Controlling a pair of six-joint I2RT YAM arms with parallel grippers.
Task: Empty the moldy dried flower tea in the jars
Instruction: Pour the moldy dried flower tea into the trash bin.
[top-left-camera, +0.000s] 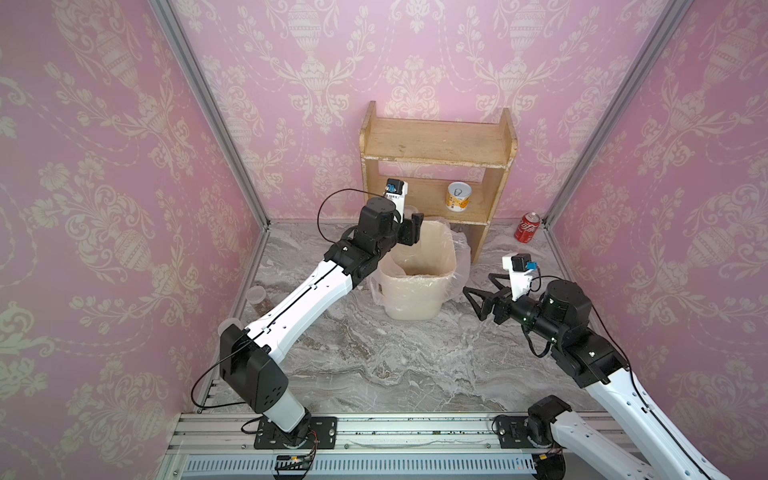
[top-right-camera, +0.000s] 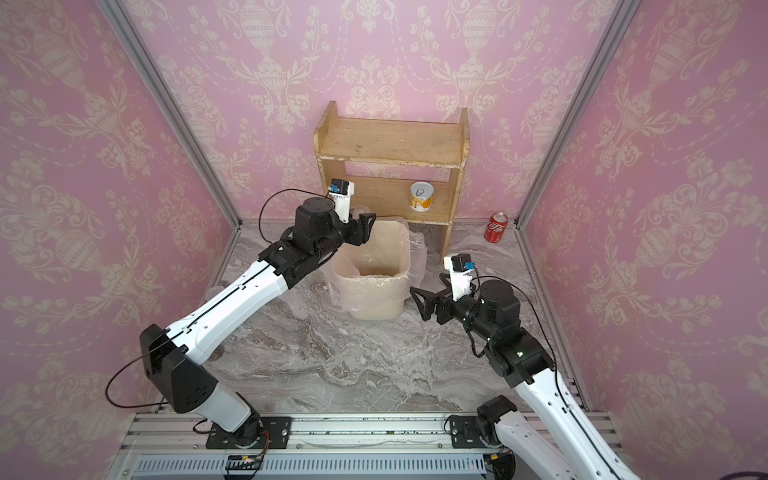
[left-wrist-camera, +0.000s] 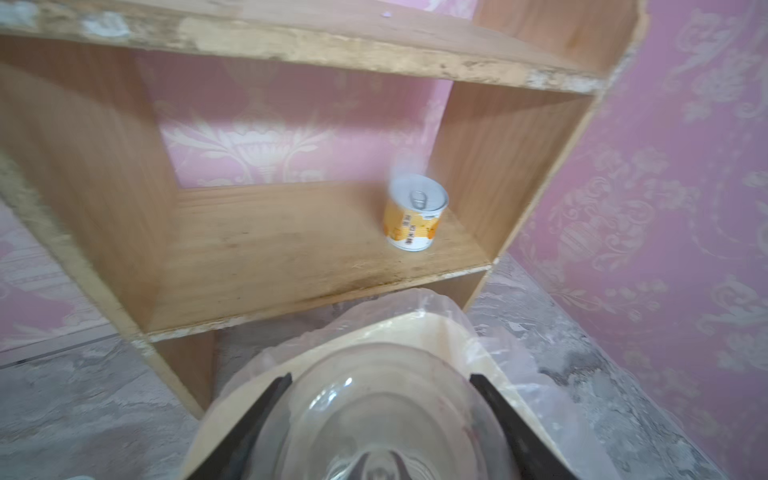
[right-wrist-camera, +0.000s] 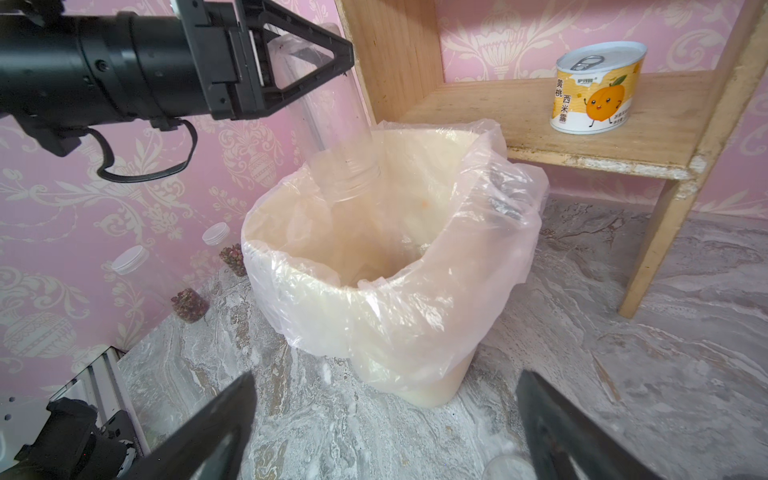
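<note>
Left gripper: clamped on the body of a clear jar, which it holds tipped mouth-down over the rear of the lined bin. The mouth sits inside the liner's rim. No lid is on this jar, and no tea shows through its walls, so it appears emptied. The bottom of the bin is only partly visible, so what has dropped in cannot be confirmed.

Right gripper: jaws spread wide and holding nothing, poised just beside the bin on its right.

Outstanding items: one capped jar and a second capped jar stand on the counter along its left edge, near the wall. Each has its lid on and dried flower tea in the bottom.

Assessment: roughly one third complete. One jar of three is judged done. Two are left to uncap and pour out, and the held jar has not yet been set down.
</note>
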